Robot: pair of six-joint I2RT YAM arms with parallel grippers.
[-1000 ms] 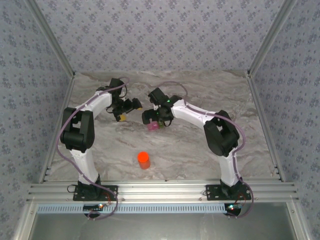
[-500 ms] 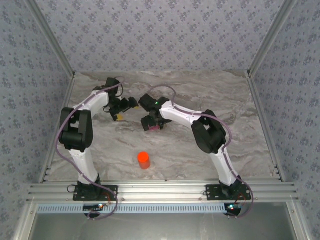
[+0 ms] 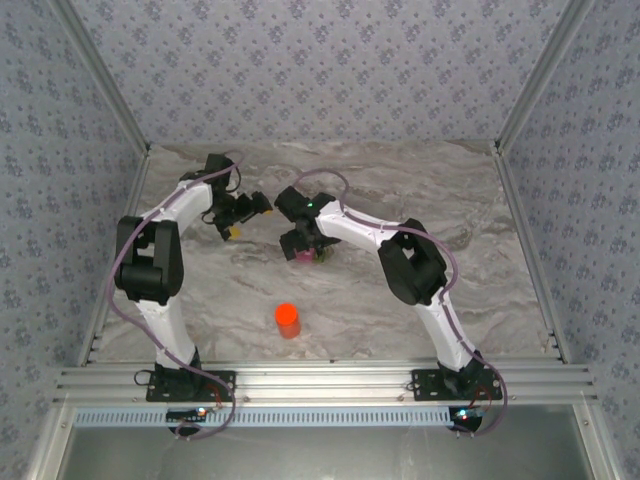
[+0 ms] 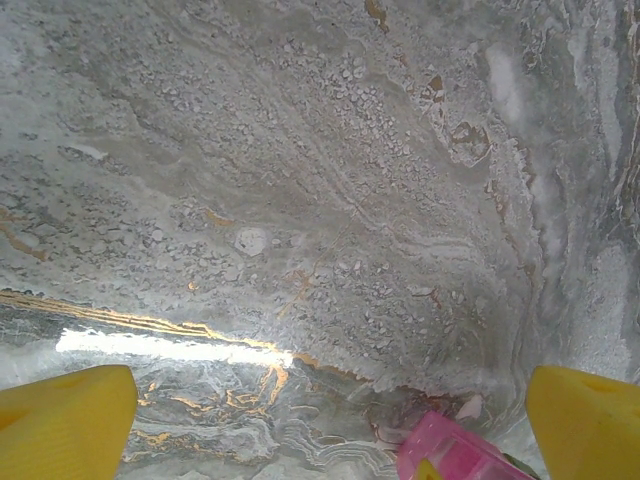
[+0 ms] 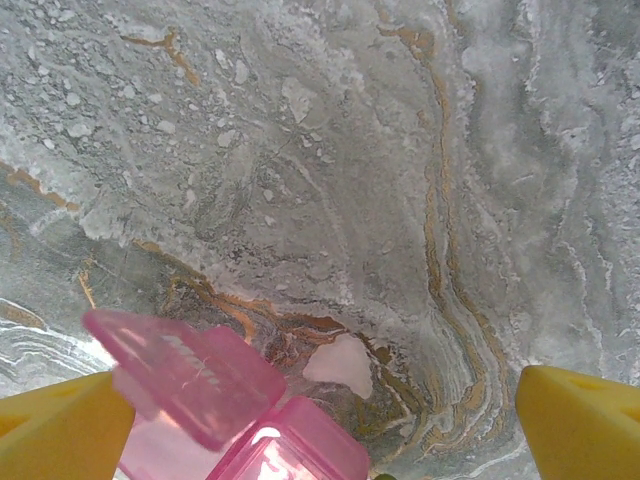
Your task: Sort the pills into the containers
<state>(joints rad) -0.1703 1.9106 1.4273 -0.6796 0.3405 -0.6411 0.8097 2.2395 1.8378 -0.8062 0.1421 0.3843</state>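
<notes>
Fingers (image 5: 585, 425) of right gripper (image 5: 316, 378) are wide apart and empty. The containers (image 5: 190, 385) sit on the table (image 5: 400, 150) between them, close to one finger, with the pink lid flipped up, probably so pills can drop in. A pale pill (image 5: 340, 362) lies loose just beside the box, likely the next pick. Left gripper (image 4: 330, 372) is also spread and empty, with the box corner near one finger. Bottle (image 3: 287, 320) is well apart from both.

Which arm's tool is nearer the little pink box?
The right tool: it hangs just over the pink box, while the left tool stands off to the box's side.
</notes>
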